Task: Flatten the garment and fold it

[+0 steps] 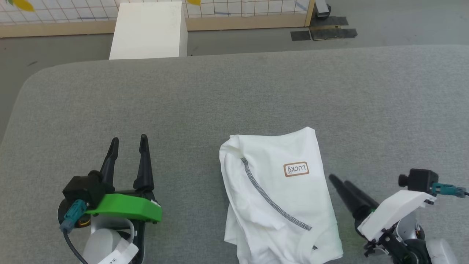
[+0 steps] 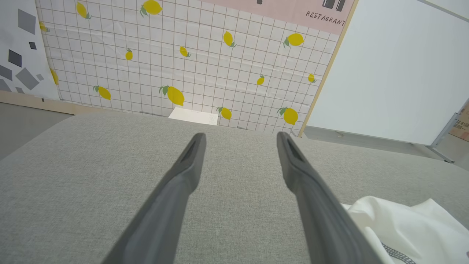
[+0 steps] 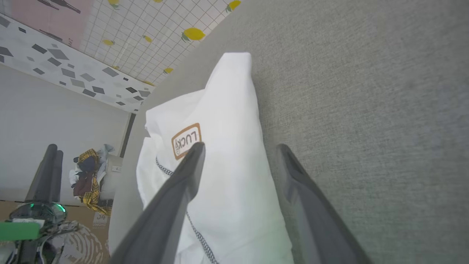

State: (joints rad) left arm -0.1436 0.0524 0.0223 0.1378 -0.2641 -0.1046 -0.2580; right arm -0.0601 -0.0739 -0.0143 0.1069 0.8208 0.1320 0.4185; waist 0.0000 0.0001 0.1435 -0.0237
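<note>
Looking down at one folded white garment (image 1: 278, 198) lying near the front of the grey padded surface (image 1: 234, 95). Keeping two grippers spread open and empty: left gripper (image 1: 129, 141) well apart from it, right gripper (image 1: 338, 180) just beside its edge. Seeing, past the far edge, one white box (image 1: 150, 31) standing on the grey floor (image 1: 403, 25) before a lemon-print wall (image 2: 205, 66).

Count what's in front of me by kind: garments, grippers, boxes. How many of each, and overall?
Garments: 1, the white soft fabric shirt with dark grey zigzag stitching, lying folded on the grey padded table.
Grippers: 2, the left gripper and the right gripper, both open.
Boxes: 1, the white rectangular box beyond the table.
Total: 4.
</note>
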